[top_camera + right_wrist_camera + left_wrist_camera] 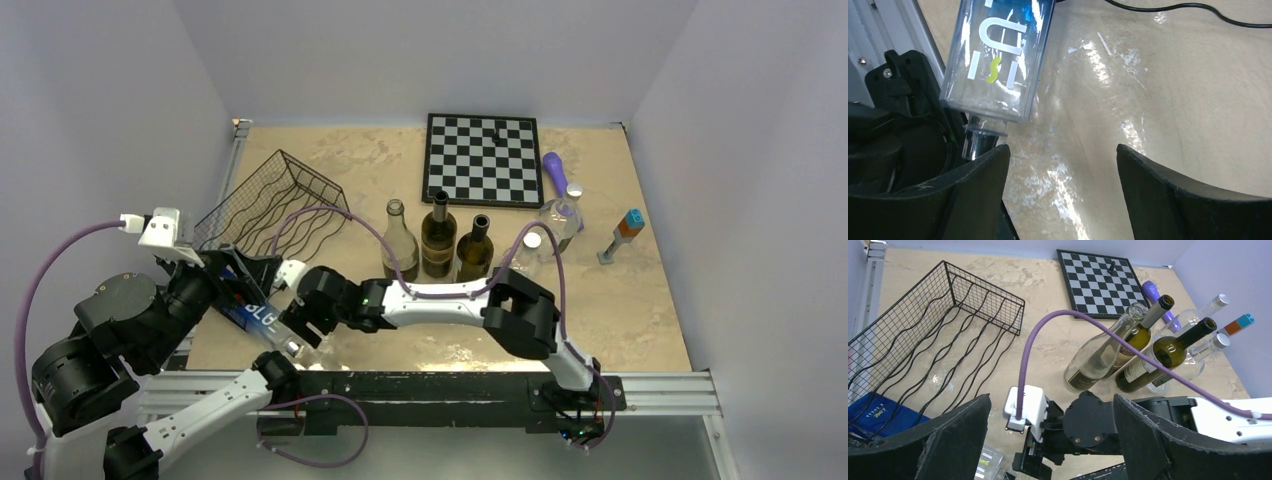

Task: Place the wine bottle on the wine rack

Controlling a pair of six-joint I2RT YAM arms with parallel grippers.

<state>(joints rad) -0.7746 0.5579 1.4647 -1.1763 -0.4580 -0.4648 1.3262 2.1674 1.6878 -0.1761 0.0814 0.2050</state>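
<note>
The table [640,300] carried everything, and I take the wine rack [270,205] as the reference. The rack lay with its mesh wall at the far end and its open end towards your arms, probably so that a bottle could be pushed in from the near side.

To the right of the rack and farther back lay the chessboard [483,160]. Also right of the rack, well apart from it, three wine bottles [438,240] stood upright in a row, not yet racked.

The blue bottle [252,310] lay on its side at the near end of the rack, with its neck pointing away from the rack. I think the wires took its weight, but I cannot tell if it sat in a groove.

Your right gripper [1063,150] was just beside the neck, at the side away from the rack. Its jaws stood apart with nothing between them, so it did not carry the bottle. Your left gripper [1052,400] hung over the near end of the rack, also wide apart and empty.
</note>
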